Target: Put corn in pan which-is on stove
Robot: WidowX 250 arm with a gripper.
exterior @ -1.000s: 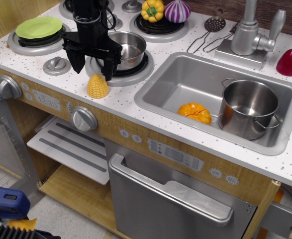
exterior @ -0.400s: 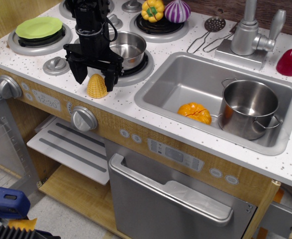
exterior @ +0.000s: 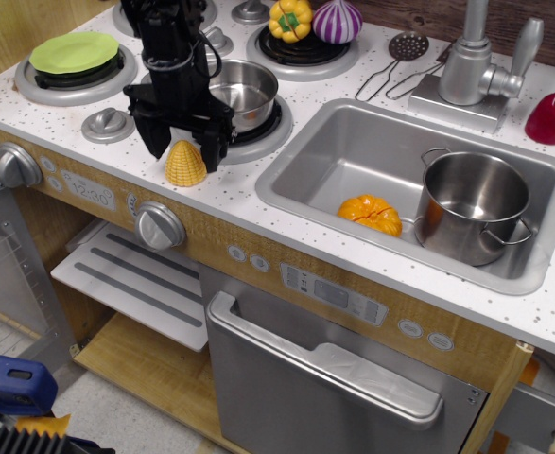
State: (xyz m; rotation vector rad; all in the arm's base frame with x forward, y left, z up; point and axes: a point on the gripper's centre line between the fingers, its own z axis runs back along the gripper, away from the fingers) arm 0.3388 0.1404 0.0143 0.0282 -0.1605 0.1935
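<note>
The yellow corn (exterior: 185, 164) stands upright on the white speckled stove (exterior: 88, 151) near its front edge. My black gripper (exterior: 182, 149) hangs straight over it, open, with one finger on each side of the corn; I cannot tell whether they touch it. The small shiny pan (exterior: 243, 93) sits on the front right burner, just behind and to the right of the gripper, and it looks empty.
A steel sink (exterior: 353, 151) to the right holds a tall pot (exterior: 471, 206) and an orange pumpkin toy (exterior: 370, 213). A green plate (exterior: 73, 52) sits on the left burner. A bell pepper (exterior: 290, 19) and purple onion (exterior: 337, 20) rest on the back burner.
The gripper has come down, so that its open fingers now straddle the corn. The corn has not moved.
</note>
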